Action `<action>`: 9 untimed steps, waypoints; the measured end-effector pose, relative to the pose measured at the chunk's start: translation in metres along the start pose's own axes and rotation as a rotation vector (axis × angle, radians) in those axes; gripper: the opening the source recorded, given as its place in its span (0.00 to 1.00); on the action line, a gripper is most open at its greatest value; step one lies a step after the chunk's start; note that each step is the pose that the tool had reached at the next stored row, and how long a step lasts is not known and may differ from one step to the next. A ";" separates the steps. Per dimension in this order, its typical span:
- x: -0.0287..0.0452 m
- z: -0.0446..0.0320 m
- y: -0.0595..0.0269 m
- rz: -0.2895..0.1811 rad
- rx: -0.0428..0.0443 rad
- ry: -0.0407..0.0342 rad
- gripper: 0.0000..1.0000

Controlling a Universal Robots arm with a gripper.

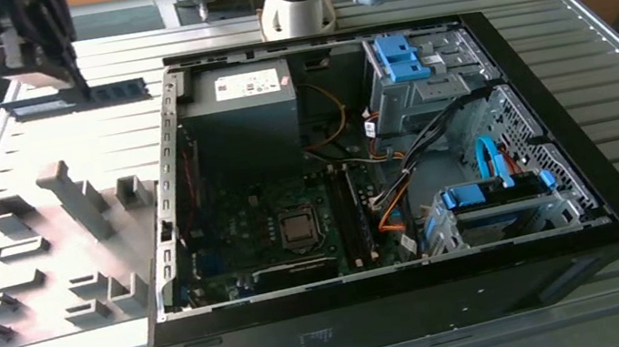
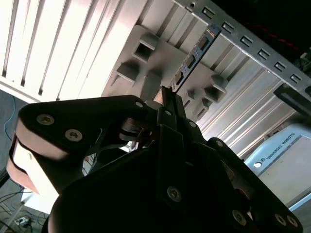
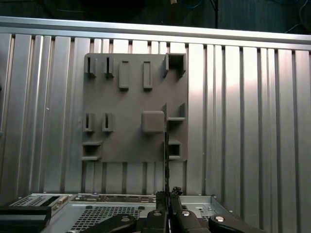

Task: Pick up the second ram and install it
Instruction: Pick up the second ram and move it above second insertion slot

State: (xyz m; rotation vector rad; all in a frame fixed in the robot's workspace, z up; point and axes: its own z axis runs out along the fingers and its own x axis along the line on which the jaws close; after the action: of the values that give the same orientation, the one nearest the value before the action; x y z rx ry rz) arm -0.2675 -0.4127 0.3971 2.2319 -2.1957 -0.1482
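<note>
My black two-finger gripper (image 1: pixel 79 84) pinches the thin blue-green memory stick with dark chips (image 1: pixel 89 96) by its long edge, level above the ribbed metal table's (image 1: pixel 580 13) far corner at the exterior view's left, probably to keep its contact edge free for the open black computer case (image 1: pixel 370 330).

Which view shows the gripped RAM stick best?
Exterior view: the thin flat dark-green memory stick shows its full length, held by the gripper. Second wrist view foreshortens the stick; first wrist view sees the stick edge-on.
</note>
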 end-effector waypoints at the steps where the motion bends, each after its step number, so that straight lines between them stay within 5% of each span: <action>1: -0.0004 -0.0003 -0.0044 0.000 -0.0002 0.0000 0.14; 9: 0.0000 -0.0022 -0.0354 0.000 -0.0005 0.0001 0.14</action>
State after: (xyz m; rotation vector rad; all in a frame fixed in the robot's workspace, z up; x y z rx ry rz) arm -0.2321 -0.4122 0.3968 2.2316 -2.1953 -0.1486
